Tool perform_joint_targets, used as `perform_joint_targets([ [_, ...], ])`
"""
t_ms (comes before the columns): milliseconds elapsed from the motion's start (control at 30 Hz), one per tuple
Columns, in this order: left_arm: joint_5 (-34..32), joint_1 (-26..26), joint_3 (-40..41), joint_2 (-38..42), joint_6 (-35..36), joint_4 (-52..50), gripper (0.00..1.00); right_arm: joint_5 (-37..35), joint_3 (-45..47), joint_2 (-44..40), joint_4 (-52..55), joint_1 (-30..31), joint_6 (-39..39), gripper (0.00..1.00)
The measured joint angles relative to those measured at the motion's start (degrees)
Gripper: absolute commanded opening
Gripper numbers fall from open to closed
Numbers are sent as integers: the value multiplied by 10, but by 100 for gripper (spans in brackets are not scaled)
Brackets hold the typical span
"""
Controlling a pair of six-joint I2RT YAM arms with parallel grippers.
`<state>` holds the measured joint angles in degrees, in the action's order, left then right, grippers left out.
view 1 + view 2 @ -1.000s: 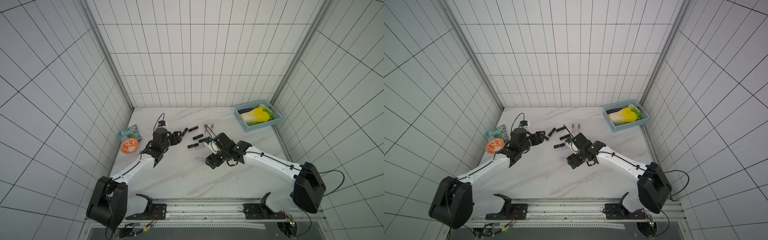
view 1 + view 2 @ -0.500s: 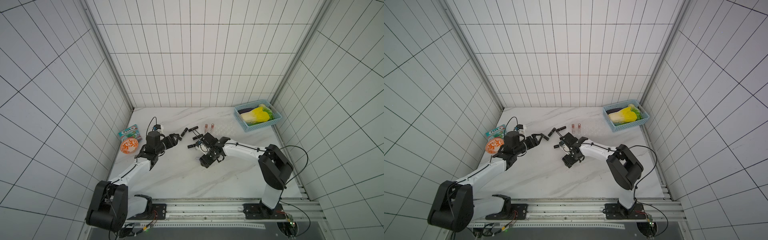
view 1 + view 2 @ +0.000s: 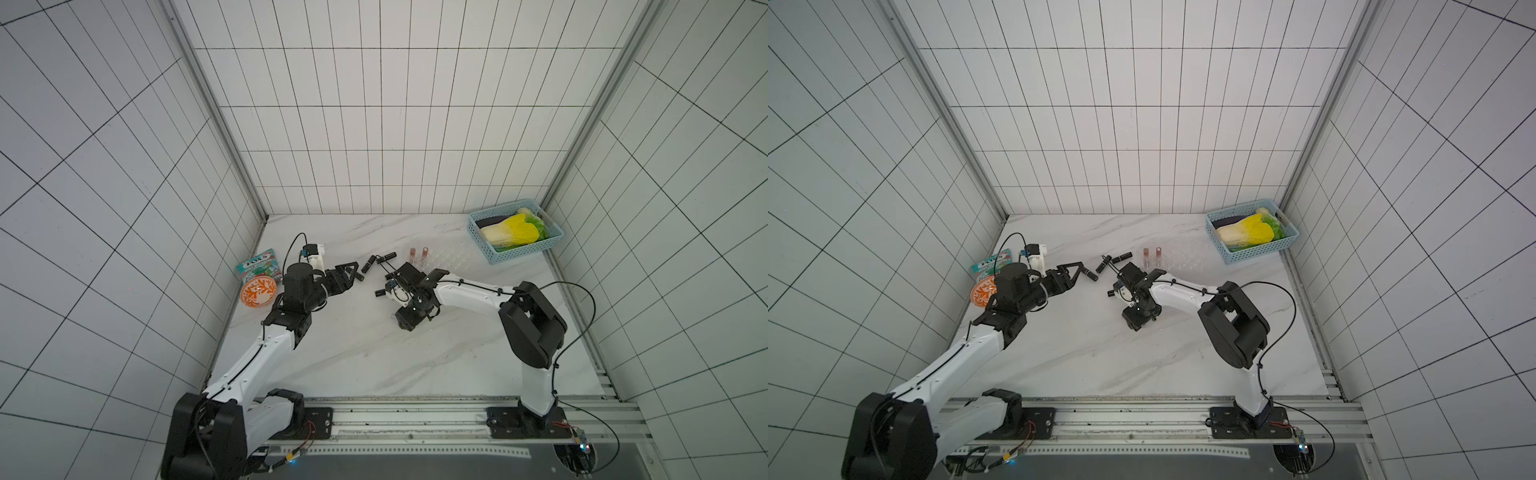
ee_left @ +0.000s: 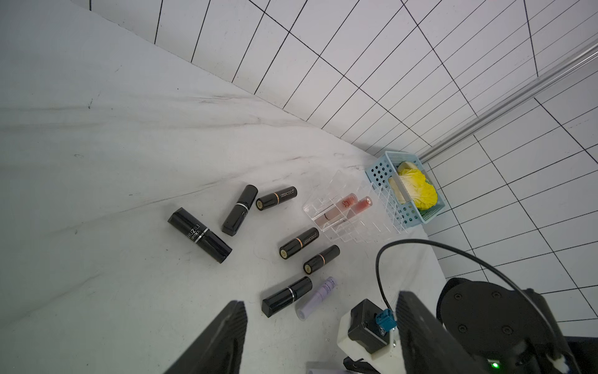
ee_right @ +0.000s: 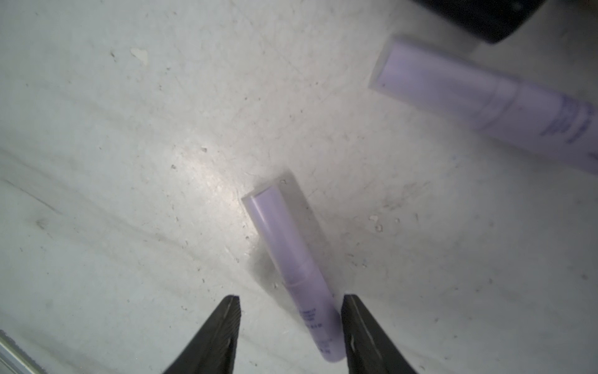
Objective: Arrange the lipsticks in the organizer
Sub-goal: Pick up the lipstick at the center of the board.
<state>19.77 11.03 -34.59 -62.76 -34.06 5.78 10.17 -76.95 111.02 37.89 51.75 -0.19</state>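
Observation:
Several black lipsticks (image 4: 299,243) lie loose on the marble, with a lavender lipstick (image 4: 317,298) beside one of them. The clear organizer (image 4: 352,213) stands by the basket with two pinkish tubes (image 3: 412,252) upright in it. My right gripper (image 5: 291,297) points down at the table (image 3: 405,322), open around another lavender lipstick (image 5: 291,259). One of its fingers touches that tube and a gap shows on the other side. A second lavender tube (image 5: 485,103) lies farther off. My left gripper (image 3: 349,272) hovers open and empty near the black lipsticks.
A light-blue basket (image 3: 498,259) holding a cabbage sits at the back right, next to the organizer. An orange patterned bowl (image 3: 257,293) and a teal packet (image 3: 259,266) lie by the left wall. The right arm's cable loops over the lipsticks.
My right gripper's jaws have narrowed around the lavender tube and that arm's elbow has risen and folded. The left gripper has risen slightly.

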Motion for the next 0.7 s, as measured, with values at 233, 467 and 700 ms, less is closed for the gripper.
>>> perform_joint_targets([
  [233, 14, 0, 5, 3, 6, -1, 70, -13, -1, 14, 20, 0, 12, 29],
  [467, 35, 0, 17, 43, 17, -35, 69, -26, -7, 16, 28, 0, 20, 18],
  [700, 104, 0, 18, 55, 21, -47, 77, -34, 49, -96, 13, -5, 32, 17],
])
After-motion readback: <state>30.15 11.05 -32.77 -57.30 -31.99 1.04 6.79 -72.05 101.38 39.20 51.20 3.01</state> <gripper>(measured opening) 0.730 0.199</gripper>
